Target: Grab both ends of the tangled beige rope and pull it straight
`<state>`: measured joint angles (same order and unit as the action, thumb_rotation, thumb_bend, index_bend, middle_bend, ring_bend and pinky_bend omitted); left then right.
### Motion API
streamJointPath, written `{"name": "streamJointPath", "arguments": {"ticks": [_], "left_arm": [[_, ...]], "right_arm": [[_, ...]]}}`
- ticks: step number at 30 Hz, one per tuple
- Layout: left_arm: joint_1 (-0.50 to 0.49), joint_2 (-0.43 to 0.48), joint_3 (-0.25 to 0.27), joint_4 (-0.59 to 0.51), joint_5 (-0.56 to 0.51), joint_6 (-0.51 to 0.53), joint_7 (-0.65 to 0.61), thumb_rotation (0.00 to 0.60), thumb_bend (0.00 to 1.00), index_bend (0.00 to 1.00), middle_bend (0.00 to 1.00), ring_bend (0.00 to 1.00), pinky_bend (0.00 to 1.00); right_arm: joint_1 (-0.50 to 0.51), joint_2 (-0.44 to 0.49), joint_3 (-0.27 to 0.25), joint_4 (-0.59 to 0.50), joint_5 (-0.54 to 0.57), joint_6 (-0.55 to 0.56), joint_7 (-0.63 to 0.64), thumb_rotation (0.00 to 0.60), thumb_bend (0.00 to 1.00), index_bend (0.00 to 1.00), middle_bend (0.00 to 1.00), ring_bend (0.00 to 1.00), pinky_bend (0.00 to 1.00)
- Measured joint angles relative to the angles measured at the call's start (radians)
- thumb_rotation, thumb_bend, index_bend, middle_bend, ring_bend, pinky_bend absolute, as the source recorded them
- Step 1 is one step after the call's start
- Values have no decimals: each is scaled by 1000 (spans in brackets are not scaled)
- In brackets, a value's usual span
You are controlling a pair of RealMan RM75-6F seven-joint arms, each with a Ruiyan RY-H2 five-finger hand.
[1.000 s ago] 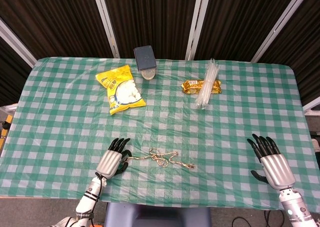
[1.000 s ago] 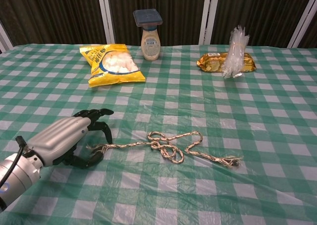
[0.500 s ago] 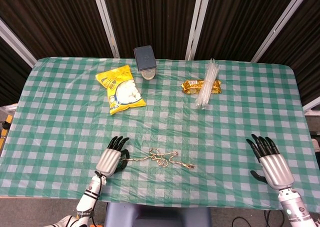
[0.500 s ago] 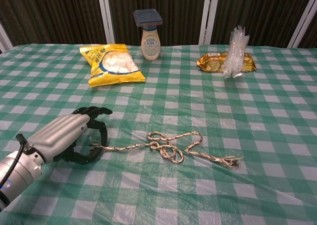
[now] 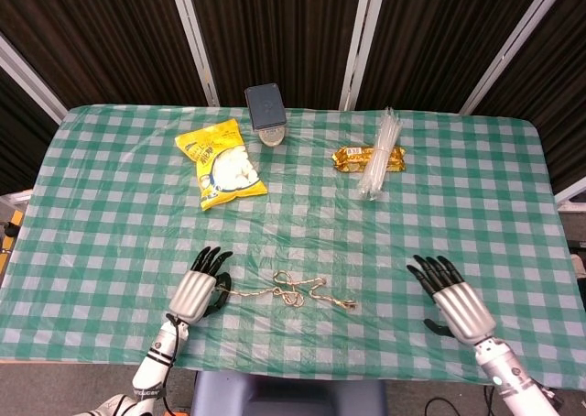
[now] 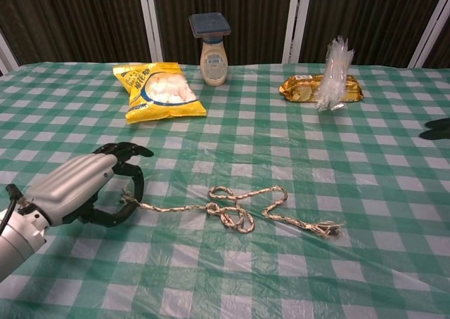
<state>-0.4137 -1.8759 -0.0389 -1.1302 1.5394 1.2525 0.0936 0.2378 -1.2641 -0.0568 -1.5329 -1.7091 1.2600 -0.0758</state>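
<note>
Pinching one frayed end of the beige rope (image 6: 232, 210) with the left hand (image 6: 81, 187), plain from the chest. Spread over the tablecloth (image 5: 302, 214): right hand (image 5: 450, 297), whole only from the head.

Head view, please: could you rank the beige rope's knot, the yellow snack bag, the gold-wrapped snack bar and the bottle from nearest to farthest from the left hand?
From the left hand:
1. Beige rope's knot, just to its right.
2. Yellow snack bag, ahead, mid-table.
3. Bottle, at the far edge.
4. Gold-wrapped snack bar, far right, under the clear packet.
</note>
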Motion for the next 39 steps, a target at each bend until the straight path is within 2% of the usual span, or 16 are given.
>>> {"name": "streamJointPath", "arguments": {"ticks": [2,4,10,14,19,39], "left_arm": [[4,13,4,-13,8,15,-5,600,468,622,119,0,35],[7,25,8,-27,12,21,-8,600,468,622,119,0,35],[9,44,8,-45,7,23,-12,600,467,624,119,0,34],[9,53,7,-51,5,26,-18,600,466,628,119,0,34],[10,65,5,-57,3,30,-21,600,467,628,119,0,34],[9,75,6,-52,-8,23,-35,600,466,633,123,0,34]], "right_arm": [[36,-40,4,9,-12,-40,11,600,278,341,0,0,0],[66,-77,12,13,-16,-72,13,600,295,416,0,0,0],[144,-206,55,34,3,-157,-37,600,371,551,0,0,0],[177,-260,85,52,53,-200,-90,600,436,563,0,0,0],[205,-296,103,69,114,-250,-133,600,464,580,0,0,0],[237,-343,72,123,210,-307,-196,600,465,613,0,0,0]]}}
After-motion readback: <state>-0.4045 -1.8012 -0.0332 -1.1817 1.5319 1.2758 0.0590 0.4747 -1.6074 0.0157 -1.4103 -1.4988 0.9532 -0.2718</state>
